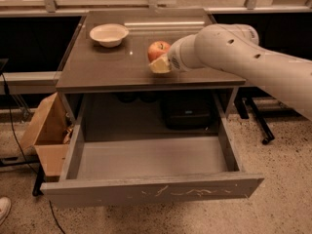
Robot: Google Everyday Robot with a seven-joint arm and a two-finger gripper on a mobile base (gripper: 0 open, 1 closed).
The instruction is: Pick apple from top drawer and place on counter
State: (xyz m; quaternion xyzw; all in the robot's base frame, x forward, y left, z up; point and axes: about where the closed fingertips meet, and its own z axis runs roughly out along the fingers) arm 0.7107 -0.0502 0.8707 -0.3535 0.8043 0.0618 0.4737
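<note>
Nearly done, I reckon: the apple [158,48] is out of the open top drawer [146,160] and around the middle of the counter [102,65], well clear of every edge. The gripper [160,64] is right against it, and I can't tell if it's clamped or released. 1 step left: let go and back off.
</note>
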